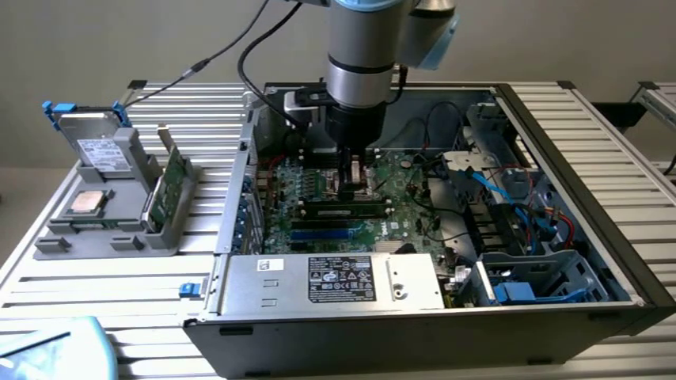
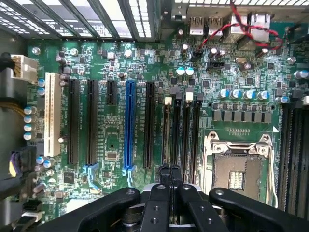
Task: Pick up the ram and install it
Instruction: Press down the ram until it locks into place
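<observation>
On the exterior view's left we see a grey plastic parts tray (image 1: 106, 229) on the slatted metal table (image 1: 63, 277); it holds a square silver-and-tan processor chip (image 1: 87, 203), an upright silver drive (image 1: 104, 150) with a white label too small for us to read, and a green circuit card (image 1: 169, 194) standing on edge.

Moving right, we come to the open black computer case (image 1: 423, 332). At its front sits the silver power supply box (image 1: 328, 281) with a black-and-white label (image 1: 341, 279) whose print we cannot make out. Behind it lies the green motherboard (image 1: 412, 198), and on it the ram (image 1: 346, 210), a long dark-green stick with black chips, sits along the memory slots near the board's middle.

The black two-finger gripper (image 1: 355, 180) hangs just above the ram from the silver arm (image 1: 365, 47). In the wrist view the gripper (image 2: 170, 175) has its fingers (image 2: 164, 176) drawn close together, nearly touching, with nothing we can see between them, over the black memory slots (image 2: 186, 135) beside the empty silver processor socket (image 2: 239, 166). A blue expansion slot (image 2: 129, 125) and a white one (image 2: 52, 113) also stand out. We find no readable writing on the board except the Dell logo.
</observation>
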`<state>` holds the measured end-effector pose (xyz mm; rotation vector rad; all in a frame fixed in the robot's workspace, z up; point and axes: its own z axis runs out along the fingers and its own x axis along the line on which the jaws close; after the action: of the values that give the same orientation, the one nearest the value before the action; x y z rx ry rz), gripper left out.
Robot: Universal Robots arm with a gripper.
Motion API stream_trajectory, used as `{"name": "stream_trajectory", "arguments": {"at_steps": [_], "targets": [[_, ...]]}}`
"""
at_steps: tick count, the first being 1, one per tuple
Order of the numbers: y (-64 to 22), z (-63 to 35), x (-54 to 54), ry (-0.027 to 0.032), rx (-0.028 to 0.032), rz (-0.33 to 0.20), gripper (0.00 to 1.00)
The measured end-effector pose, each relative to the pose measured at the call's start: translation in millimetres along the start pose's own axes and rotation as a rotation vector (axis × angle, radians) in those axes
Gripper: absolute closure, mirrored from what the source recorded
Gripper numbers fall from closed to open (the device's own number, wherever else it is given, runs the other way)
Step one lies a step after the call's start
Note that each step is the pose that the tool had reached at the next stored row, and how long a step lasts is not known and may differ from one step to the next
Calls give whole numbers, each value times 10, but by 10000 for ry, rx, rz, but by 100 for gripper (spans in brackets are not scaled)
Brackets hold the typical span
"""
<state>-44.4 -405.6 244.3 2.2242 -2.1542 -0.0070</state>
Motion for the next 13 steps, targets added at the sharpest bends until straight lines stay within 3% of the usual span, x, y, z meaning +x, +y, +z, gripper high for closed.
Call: {"name": "stream_trajectory", "arguments": {"at_steps": [7,13], "targets": [[-91,-59,39,-56,3,-22,89],[-98,-60,46,-68,2,-26,89]]}}
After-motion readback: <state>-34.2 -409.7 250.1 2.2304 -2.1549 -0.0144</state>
